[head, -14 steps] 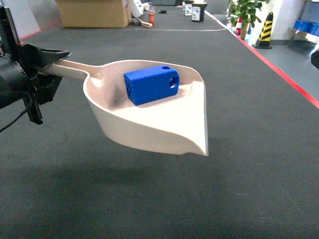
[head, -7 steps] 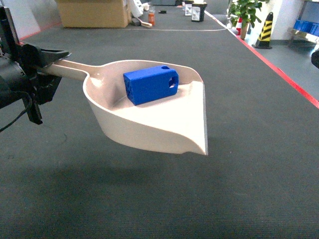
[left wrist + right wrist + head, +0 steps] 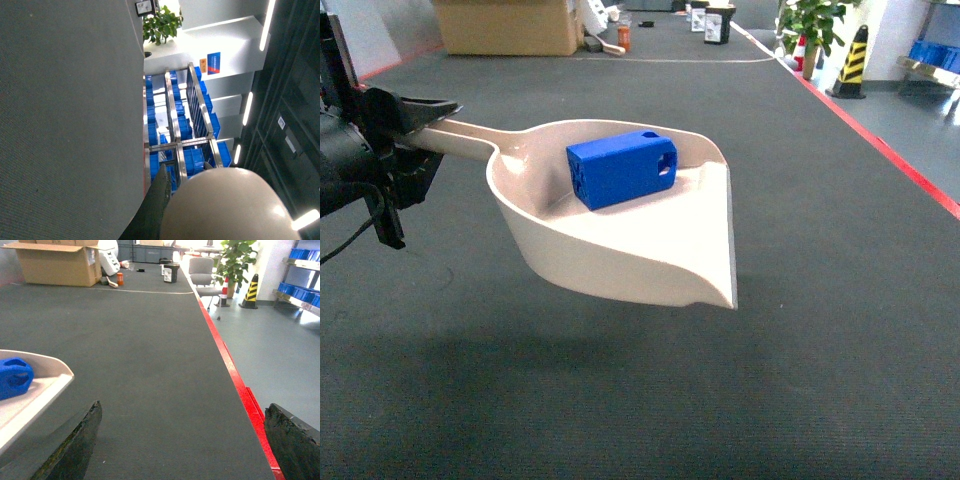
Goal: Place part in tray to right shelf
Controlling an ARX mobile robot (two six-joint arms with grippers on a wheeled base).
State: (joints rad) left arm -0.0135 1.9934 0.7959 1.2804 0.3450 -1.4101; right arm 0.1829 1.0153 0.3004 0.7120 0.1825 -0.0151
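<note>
The beige scoop-shaped tray (image 3: pixel 620 250) hangs in the air over the dark table top, its flat lip pointing to the right. The blue part (image 3: pixel 620 170) lies inside it against the back wall. At the left, my left gripper (image 3: pixel 425 125) is shut on the tray's handle. In the left wrist view the tray's rounded beige back (image 3: pixel 225 205) fills the bottom, beside one dark finger (image 3: pixel 157 200). My right gripper (image 3: pixel 183 407) is open and holds nothing. The tray's lip (image 3: pixel 30 390) and the part (image 3: pixel 14 377) show at its left. I cannot tell whether any rack here is the right shelf.
A steel rack with blue crates (image 3: pixel 175 125) stands far off in the left wrist view. A red edge runs along the right of the dark table top. A cardboard box (image 3: pixel 505 25), a plant (image 3: pixel 810 25) and a striped cone (image 3: pixel 852 60) stand far back.
</note>
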